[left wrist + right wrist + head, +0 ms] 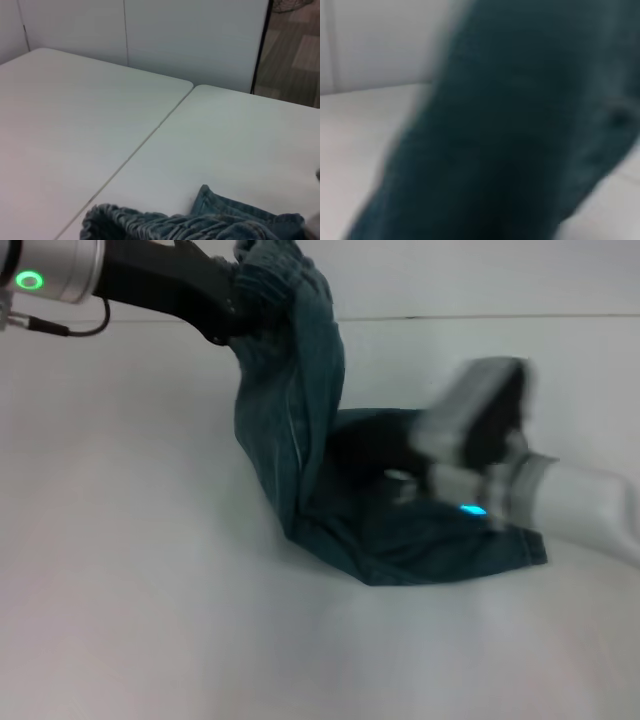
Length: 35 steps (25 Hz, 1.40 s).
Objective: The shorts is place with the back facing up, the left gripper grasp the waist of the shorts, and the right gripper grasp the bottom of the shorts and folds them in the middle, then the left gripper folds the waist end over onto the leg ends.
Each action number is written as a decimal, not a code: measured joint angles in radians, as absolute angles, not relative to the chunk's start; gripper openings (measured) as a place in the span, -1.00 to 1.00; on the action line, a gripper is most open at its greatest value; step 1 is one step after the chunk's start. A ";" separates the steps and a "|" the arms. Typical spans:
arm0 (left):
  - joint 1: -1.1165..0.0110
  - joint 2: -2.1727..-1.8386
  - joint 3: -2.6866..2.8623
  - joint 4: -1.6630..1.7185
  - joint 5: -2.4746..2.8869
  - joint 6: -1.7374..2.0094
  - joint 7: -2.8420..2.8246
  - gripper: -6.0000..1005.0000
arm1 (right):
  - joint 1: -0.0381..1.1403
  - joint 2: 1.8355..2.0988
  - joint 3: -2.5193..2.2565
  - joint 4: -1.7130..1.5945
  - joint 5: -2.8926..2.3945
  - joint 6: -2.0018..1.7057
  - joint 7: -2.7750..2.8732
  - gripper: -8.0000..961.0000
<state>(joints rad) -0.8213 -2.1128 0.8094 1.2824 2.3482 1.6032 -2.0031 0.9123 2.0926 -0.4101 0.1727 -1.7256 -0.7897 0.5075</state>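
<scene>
The blue-green denim shorts (pixel 300 440) are folded lengthwise, and one end is lifted off the white table (pixel 120 560). My left gripper (pixel 235 315) is at the upper left, shut on the gathered waist (pixel 272 265) and holding it high. The cloth hangs down from there to the leg part lying flat, and its bottom hem (pixel 530 545) is at the right. The ruffled waist (pixel 135 222) also shows in the left wrist view. My right gripper (pixel 485 415) hovers blurred above the leg part. Dark denim (pixel 510 140) fills most of the right wrist view.
A seam (pixel 135 150) runs between two white table tops. Pale wall panels (pixel 190 35) stand behind the tables, and carpeted floor (pixel 295 55) shows past the far edge.
</scene>
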 joint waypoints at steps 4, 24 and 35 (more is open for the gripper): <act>-0.822 -2.130 0.835 1.280 2.349 1.602 -2.007 -0.72 | 0.724 2.089 -0.466 -0.065 -1.727 -1.005 0.717 -0.96; -0.855 -2.170 1.469 1.218 2.365 1.128 -2.230 -0.68 | 0.254 2.075 -0.439 -0.521 -1.725 -1.500 1.057 -0.95; -0.647 -2.171 1.347 1.215 2.116 1.093 -2.000 0.25 | 0.244 2.056 -0.449 -0.532 -1.747 -1.601 1.055 -0.94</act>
